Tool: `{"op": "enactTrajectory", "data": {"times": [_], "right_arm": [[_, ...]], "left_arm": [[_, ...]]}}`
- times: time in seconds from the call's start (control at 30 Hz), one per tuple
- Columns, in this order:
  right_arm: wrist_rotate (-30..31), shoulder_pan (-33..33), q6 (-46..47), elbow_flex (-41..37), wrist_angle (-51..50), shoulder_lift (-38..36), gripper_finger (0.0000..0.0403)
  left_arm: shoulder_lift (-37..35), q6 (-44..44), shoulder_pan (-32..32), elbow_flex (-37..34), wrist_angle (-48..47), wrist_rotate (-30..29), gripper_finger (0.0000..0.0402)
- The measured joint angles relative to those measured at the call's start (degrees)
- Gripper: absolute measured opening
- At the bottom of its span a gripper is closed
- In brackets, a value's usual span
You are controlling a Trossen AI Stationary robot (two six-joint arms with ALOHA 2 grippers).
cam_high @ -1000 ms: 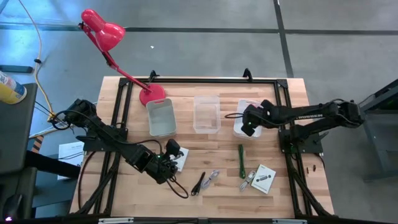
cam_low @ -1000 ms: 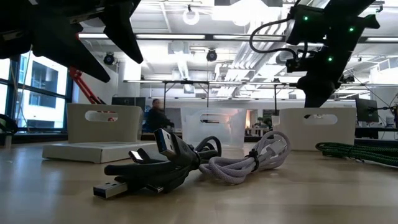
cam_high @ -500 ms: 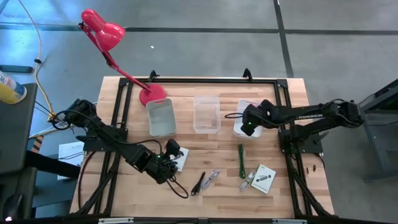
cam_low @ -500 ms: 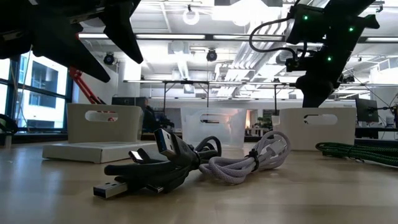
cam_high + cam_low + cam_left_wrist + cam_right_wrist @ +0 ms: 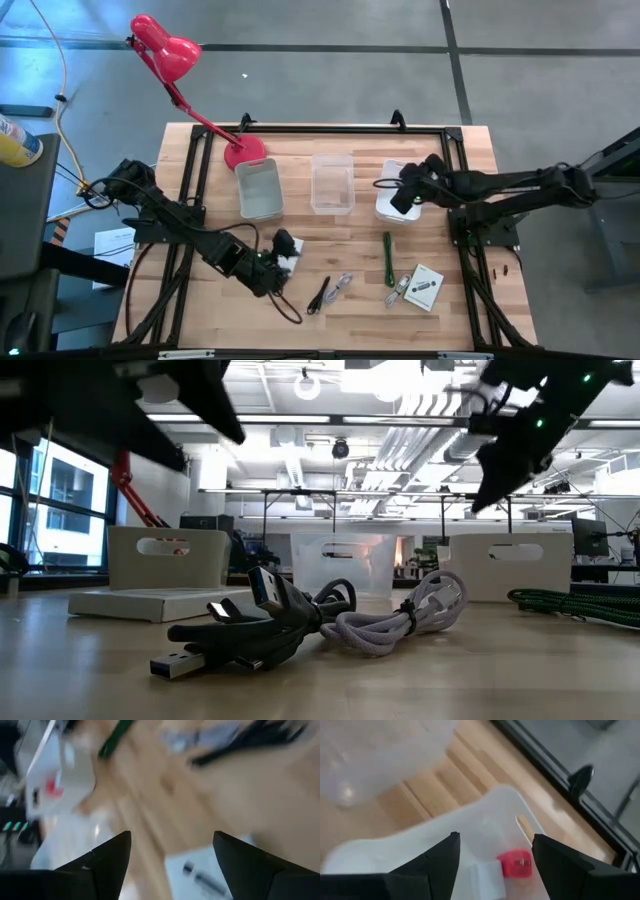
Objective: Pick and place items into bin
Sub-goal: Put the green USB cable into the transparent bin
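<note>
My left gripper point(image 5: 285, 246) hangs open well above a white card with dark print point(image 5: 200, 872) near the table's near left. A black cable point(image 5: 319, 295), a pale cable point(image 5: 343, 286), a green cable point(image 5: 388, 258), small pale bits point(image 5: 397, 292) and a second white card point(image 5: 425, 287) lie flat on the near part of the table. My right gripper point(image 5: 408, 192) is open above the right white bin point(image 5: 393, 207). In that bin lie a pink cube point(image 5: 516, 863) and a white piece point(image 5: 487, 875).
A grey-white bin point(image 5: 259, 188) and a clear bin point(image 5: 332, 182) stand in a row with the right bin across the table's middle. A red desk lamp point(image 5: 165, 48) rises from its base point(image 5: 244, 153) at the far left. A black frame point(image 5: 330, 130) edges the table.
My left gripper has moved a little toward the table's near edge, over the white card, and its wrist view is blurred by motion. My right gripper has risen and shifted slightly toward the right and far edge above the right bin. The items on the table lie as before.
</note>
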Motion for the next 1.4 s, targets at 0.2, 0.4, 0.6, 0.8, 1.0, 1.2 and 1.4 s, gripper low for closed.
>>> {"op": "enactTrajectory", "data": {"times": [0.2,0.4,0.6,0.8,1.0,1.2,1.4], "right_arm": [[-4.02,4.72,-3.62,0.0,3.52,-6.57,0.0237],[-6.42,12.23,-4.65,0.0,8.92,-8.29,0.0236],[-7.6,19.85,-4.14,0.0,14.74,-7.67,0.0236],[-7.81,27.34,0.51,0.0,16.34,-4.0,0.0236],[-7.98,33.64,8.88,0.0,16.49,3.19,0.0236],[-8.14,39.6,19.88,0.0,16.47,10.66,0.0236],[-8.19,43.85,30.87,0.0,14.57,18.15,0.0236]], "left_arm": [[1.98,10.49,-0.07,0.07,9.6,8.1,0.0271],[7.49,17.59,1.34,0.06,17.8,11.31,0.0271],[11.19,16.41,4.64,0.99,17.81,12.71,0.0271],[11.39,16.08,5.75,1.2,17.55,12.69,0.0271],[11.39,16.16,5.7,1.2,17.15,12.89,0.0271],[11.39,16.14,5.7,1.2,16.94,12.87,0.0271],[11.39,16.14,5.7,1.2,16.91,12.62,0.0271]]}}
